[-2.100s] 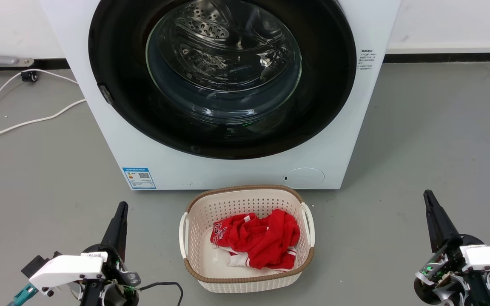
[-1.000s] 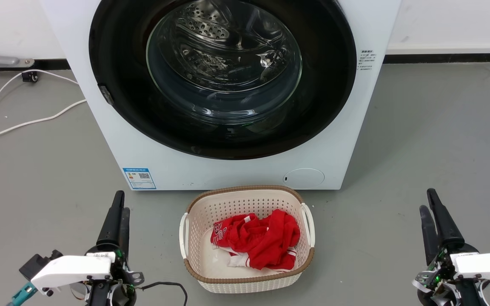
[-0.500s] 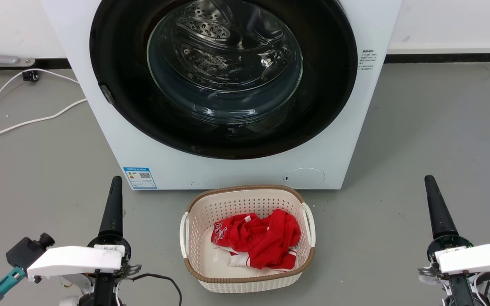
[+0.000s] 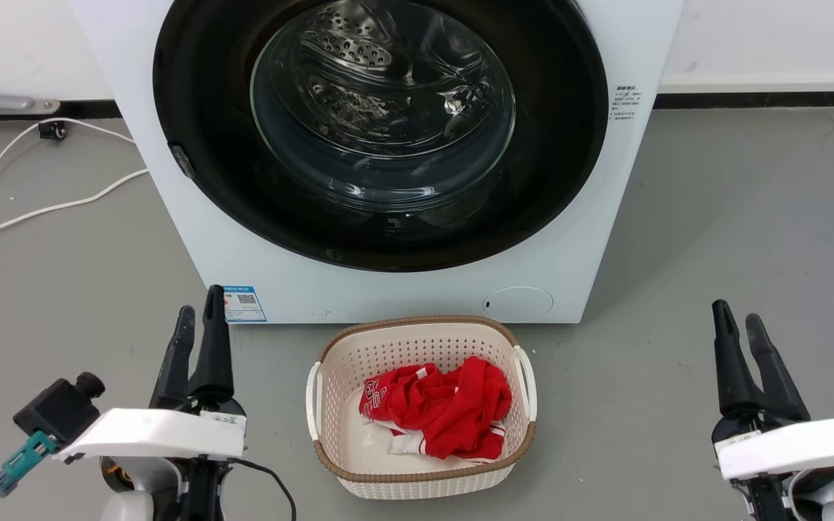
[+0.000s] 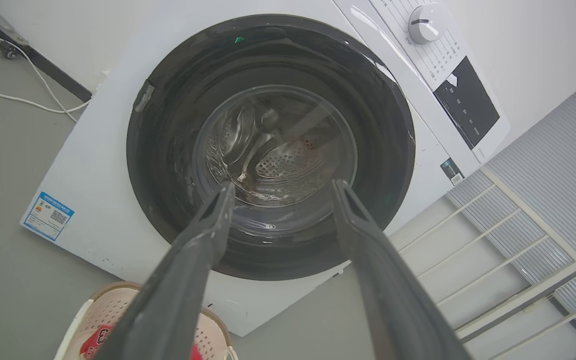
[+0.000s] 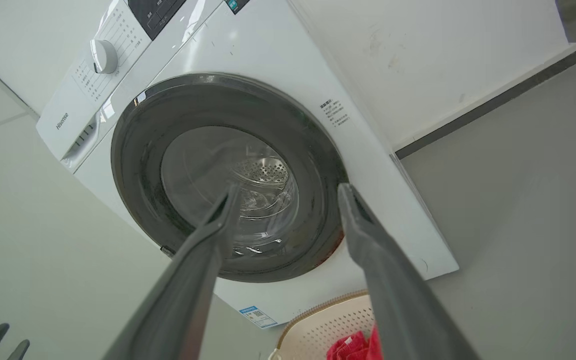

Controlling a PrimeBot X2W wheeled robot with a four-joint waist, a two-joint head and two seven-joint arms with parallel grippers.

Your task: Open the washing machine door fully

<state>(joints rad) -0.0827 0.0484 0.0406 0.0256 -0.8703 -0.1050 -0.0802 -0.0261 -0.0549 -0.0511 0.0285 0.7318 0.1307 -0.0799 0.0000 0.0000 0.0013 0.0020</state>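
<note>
Washing machine door [image 4: 382, 123] shut, behind your basket [image 4: 417, 320] of red clothing [image 4: 439, 409]; left claw [image 4: 200, 301], right claw [image 4: 735, 311] flank it, spread.

- The washing machine [image 4: 402, 293] is white, with a blue label [image 4: 247, 304].
- The washing machine door [image 4: 562, 166] is glossy black around clear glass.
- The drum [image 4: 348, 43] is silvery steel, dotted with holes.
- The laundry basket [image 4: 337, 383] is cream and perforated, with a brown woven rim.
- The garment [image 4: 453, 405] is red with white trim.
- The floor [image 4: 735, 217] is grey.
- The cable [image 4: 48, 209] is white.
</note>
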